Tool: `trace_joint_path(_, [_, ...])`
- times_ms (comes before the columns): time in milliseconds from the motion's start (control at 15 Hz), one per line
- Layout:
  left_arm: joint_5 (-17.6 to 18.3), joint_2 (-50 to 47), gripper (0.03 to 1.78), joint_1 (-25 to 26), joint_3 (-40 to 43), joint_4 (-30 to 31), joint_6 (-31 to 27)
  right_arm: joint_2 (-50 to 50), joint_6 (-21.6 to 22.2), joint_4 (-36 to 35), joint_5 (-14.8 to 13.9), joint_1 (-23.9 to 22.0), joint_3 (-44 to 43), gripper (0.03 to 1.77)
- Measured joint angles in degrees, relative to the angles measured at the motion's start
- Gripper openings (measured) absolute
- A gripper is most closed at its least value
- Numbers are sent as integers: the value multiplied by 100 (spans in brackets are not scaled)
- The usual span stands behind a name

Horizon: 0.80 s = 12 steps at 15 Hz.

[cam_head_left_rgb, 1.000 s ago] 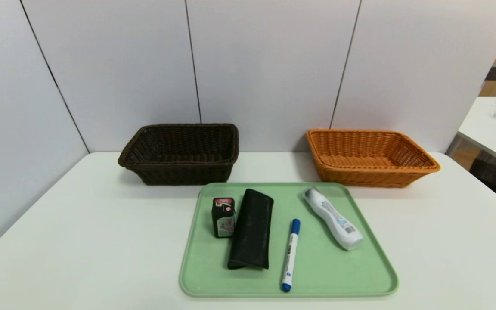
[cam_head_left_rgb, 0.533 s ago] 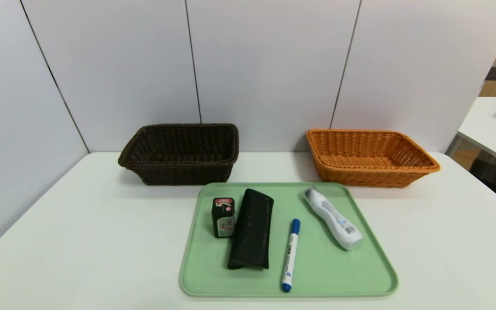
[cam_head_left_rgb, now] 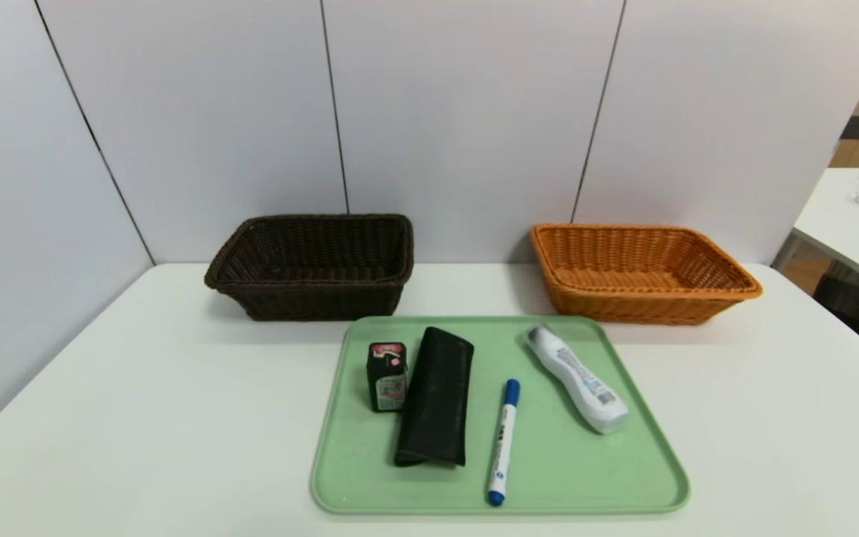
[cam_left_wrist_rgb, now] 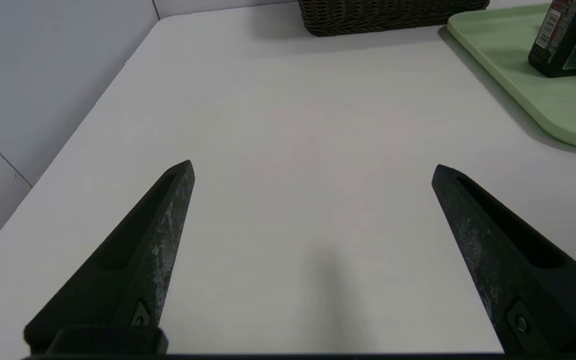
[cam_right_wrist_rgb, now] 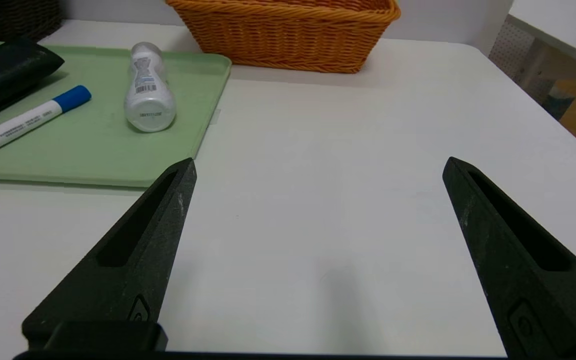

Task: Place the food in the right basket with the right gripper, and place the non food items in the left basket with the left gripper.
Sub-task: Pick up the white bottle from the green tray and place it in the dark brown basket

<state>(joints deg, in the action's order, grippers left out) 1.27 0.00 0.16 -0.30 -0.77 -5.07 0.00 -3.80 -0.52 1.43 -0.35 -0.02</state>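
Note:
A green tray (cam_head_left_rgb: 608,477) holds a small black box with a red top (cam_head_left_rgb: 387,377), a black pouch (cam_head_left_rgb: 435,397), a blue-capped white marker (cam_head_left_rgb: 503,441) and a white bottle (cam_head_left_rgb: 576,377) lying on its side. Behind the tray stand a dark brown basket (cam_head_left_rgb: 314,265) on the left and an orange basket (cam_head_left_rgb: 638,272) on the right. My left gripper (cam_left_wrist_rgb: 312,169) hovers open over bare table left of the tray (cam_left_wrist_rgb: 528,80), with the box (cam_left_wrist_rgb: 565,37) beyond it. My right gripper (cam_right_wrist_rgb: 318,166) hovers open right of the tray (cam_right_wrist_rgb: 93,150), near the bottle (cam_right_wrist_rgb: 147,92). Neither gripper shows in the head view.
The white table (cam_head_left_rgb: 139,418) meets grey wall panels behind and on the left. Another white table (cam_head_left_rgb: 847,224) stands off to the right, beyond the table edge. The marker (cam_right_wrist_rgb: 23,122) and pouch (cam_right_wrist_rgb: 3,70) lie farther from my right gripper.

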Motion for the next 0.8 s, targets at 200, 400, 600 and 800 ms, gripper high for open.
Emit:
trace_joint_path(200, [193,33,169,0,-518,-433,-115,171,-256,23,188,2,-165,170])
trace_joint_path(400, [581,319,169,5,-1535,-1248,-126,689,-66,104,581,-9,-879,170])
trace_joint_path(600, [708,992,169,20,-2455,-1441,-129,1364,-11,123,805,-16,-1626,170])
trace_joint_path(800, [873,1747,169,20,-3334,-1464,-143,2064,-11,118,1136,-20,-2343,170])
